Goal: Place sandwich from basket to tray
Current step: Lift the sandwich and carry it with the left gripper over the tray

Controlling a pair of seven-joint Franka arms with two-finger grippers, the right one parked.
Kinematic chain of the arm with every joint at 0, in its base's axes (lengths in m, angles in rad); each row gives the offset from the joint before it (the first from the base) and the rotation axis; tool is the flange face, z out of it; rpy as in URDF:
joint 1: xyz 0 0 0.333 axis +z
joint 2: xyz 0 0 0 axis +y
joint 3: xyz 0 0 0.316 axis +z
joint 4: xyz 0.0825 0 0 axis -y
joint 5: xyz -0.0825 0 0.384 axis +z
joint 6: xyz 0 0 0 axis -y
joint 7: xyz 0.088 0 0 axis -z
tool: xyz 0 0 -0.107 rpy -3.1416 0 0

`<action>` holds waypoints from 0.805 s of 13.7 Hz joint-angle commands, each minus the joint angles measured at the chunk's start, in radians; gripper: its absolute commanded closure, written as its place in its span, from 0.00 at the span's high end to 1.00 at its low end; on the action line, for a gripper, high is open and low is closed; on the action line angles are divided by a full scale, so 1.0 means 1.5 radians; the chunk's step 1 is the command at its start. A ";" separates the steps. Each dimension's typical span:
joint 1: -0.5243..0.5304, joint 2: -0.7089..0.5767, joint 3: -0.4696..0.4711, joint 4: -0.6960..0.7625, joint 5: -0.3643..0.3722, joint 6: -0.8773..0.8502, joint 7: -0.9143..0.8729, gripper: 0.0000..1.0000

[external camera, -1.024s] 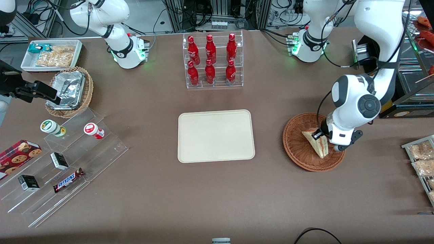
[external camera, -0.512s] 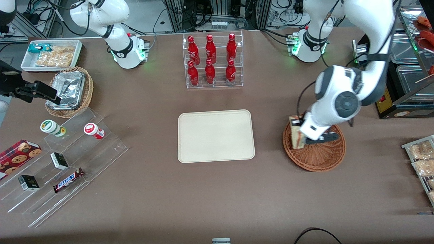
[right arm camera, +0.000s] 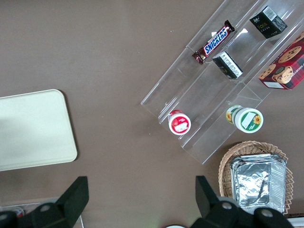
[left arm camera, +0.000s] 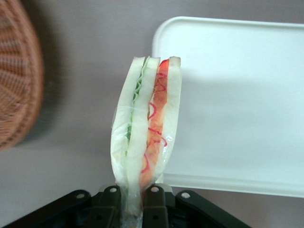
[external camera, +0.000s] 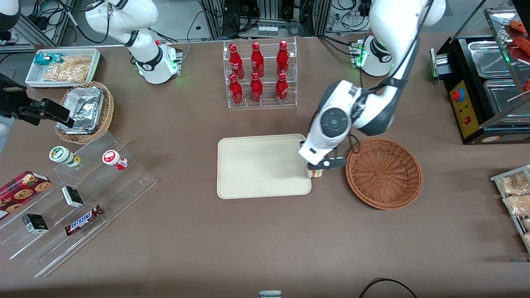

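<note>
Over tray edge nearest basket: gripper clamped on sandwich, pinching one end. Release now risks wedge straddling rim, tipping onto table; thin grip may slip.

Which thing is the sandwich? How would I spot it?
Find the cream tray mid-table, beside the round brown basket. At the tray's basket-side edge the gripper is shut on the sandwich, held above the table. It's the only white bread wedge, with red and green filling stripes.
</note>
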 commanded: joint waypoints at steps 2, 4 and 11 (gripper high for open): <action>-0.058 0.095 0.010 0.125 -0.012 -0.013 -0.093 0.10; -0.087 0.138 0.009 0.175 -0.012 -0.006 -0.150 0.10; -0.132 0.215 0.002 0.227 -0.012 0.090 -0.197 0.10</action>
